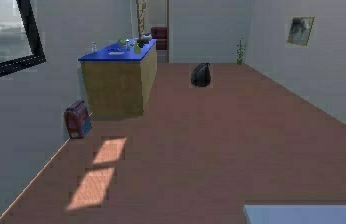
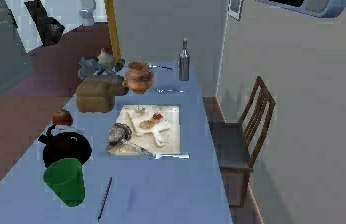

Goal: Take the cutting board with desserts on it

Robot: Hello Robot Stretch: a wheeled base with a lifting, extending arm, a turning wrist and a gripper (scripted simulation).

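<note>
A pale cutting board (image 2: 149, 130) lies flat on the long blue table (image 2: 171, 185), about mid-length in the arm side view. On it are small desserts in brown, white and red, with darker pieces heaped at its left end. A black kettle (image 2: 65, 148) and a green cup (image 2: 65, 183) stand to the board's left. A brown loaf-like block (image 2: 99, 95) and a round brown pot (image 2: 138, 75) stand beyond it.
A grey bottle (image 2: 184, 60) and cutlery (image 2: 171, 91) sit at the table's far end. A wooden chair (image 2: 243, 135) stands between table and wall. In the forward view there is a blue-topped wooden counter (image 1: 119, 75), a black bag (image 1: 200, 74) and open brown floor.
</note>
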